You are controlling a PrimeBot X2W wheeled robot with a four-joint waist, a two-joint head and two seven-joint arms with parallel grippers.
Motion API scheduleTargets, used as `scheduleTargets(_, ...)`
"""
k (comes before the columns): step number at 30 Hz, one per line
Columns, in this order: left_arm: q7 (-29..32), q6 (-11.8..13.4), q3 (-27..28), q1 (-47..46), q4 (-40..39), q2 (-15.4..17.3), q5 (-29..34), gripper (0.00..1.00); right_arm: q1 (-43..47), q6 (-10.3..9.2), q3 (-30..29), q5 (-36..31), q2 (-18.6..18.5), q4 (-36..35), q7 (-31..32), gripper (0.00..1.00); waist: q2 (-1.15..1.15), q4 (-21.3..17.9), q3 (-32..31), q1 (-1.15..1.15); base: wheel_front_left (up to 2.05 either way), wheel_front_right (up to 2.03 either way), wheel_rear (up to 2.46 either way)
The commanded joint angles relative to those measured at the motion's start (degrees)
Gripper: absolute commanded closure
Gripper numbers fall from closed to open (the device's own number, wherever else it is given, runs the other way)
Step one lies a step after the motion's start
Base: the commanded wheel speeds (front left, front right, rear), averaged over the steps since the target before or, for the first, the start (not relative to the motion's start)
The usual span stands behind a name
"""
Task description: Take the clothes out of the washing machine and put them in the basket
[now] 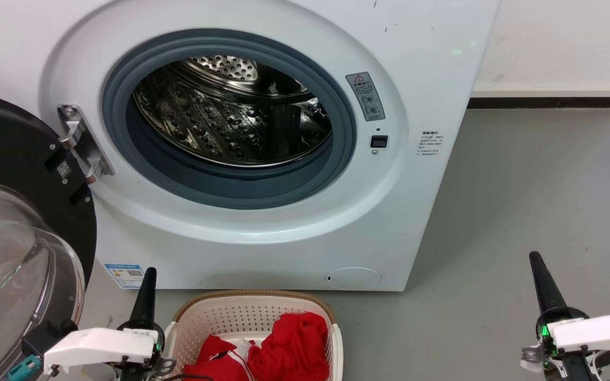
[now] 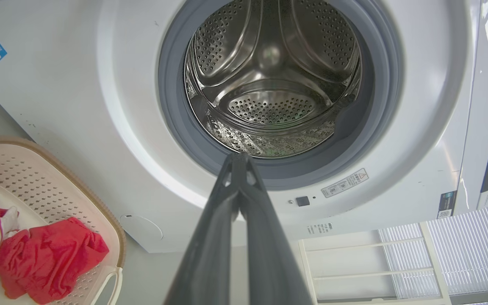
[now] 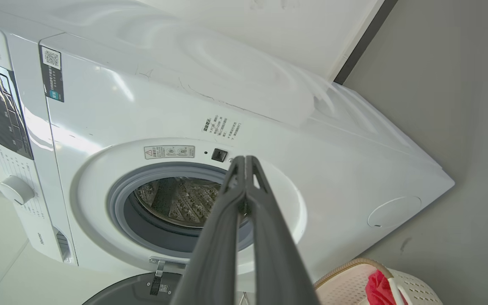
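Closest in, at the lower left of the head view, the left gripper (image 1: 149, 276) points upward with its two dark fingers pressed flat together and nothing between them. At the lower right the right gripper (image 1: 536, 259) stands the same way, closed and empty, above bare grey floor (image 1: 522, 185). Just beside the left gripper, on its right, the basket (image 1: 252, 294) sits on the floor in front of the foot of the washing machine (image 1: 284, 259). Both clothes lie inside it. The striped garment (image 1: 225, 360) is on the left and the plain red garment (image 1: 294, 341) is bunched on the right, the two touching, so the heap runs side to side across the basket. It lies below and to the right of the left jaws, which makes the left arm by far the nearer; the right gripper is well apart from it. Farther back, the door (image 1: 14, 248) hangs open to the left. Past the grey seal, the drum (image 2: 273, 84) shows bare perforated steel in each view. As I judge it, the unloading is finished: both grippers aim toward the porthole, while the clothes lie low beside the left one, so no further reach seems called for
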Motion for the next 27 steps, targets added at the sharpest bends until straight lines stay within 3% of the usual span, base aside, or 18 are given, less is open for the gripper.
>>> scheduleTargets(1, 0.36, -0.30, 0.15, -1.30, -0.20, 0.05, -1.50, 1.00, -1.33, 0.01, -0.10, 1.65, -0.40, -0.01, 0.32, 1.00, 0.00, 0.01, -0.02, 0.00, 0.00, 0.00, 0.00)
scheduleTargets(27, 3.47, -0.84, 0.85, -2.76, 1.17, 0.05, -14.30, 1.00, -2.93, 0.01, -0.57, 14.23, -0.26, 1.50, 3.67, 1.00, 0.00, 0.09, -0.40, 0.00, 0.00, 0.00, 0.00)
